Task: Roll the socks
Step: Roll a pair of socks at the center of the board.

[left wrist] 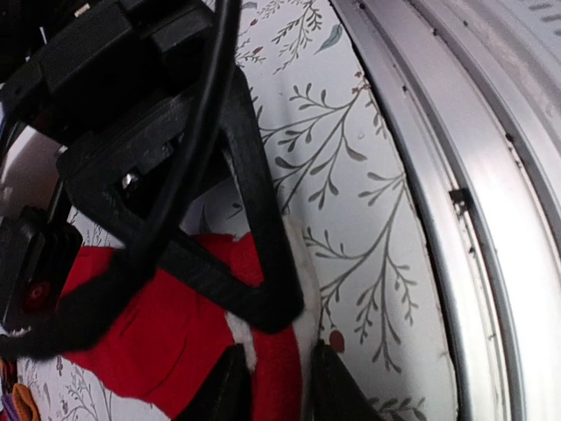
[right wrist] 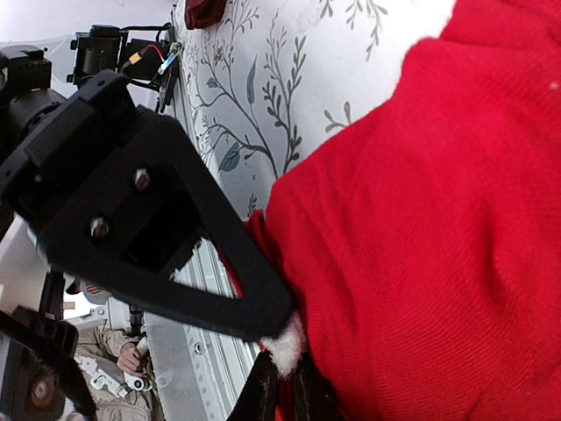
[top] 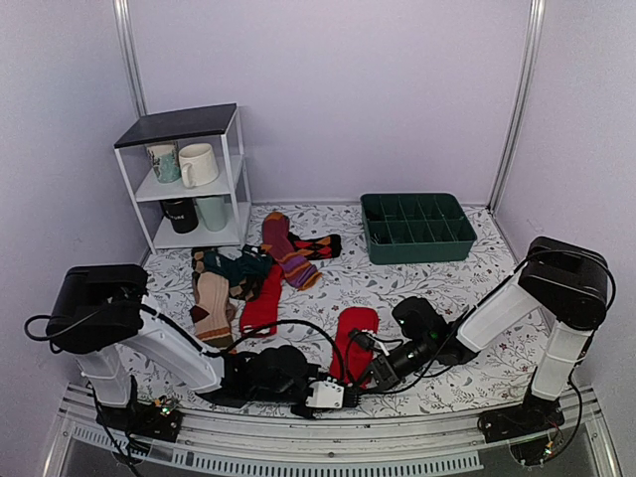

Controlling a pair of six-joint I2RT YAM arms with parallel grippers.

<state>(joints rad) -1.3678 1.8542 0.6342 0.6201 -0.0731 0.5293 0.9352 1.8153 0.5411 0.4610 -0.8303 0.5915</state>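
The left gripper (left wrist: 280,390) was still part open at, and the right gripper (right wrist: 285,395) clamped, the near cuff end of the bright red knit socks (top: 355,338), which stretched away from both.

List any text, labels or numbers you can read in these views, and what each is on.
No text can be read in any view.
Black mug on the shelf: a pale mark, too small to read.
Patterned mug: print too small to tell whether it has words.
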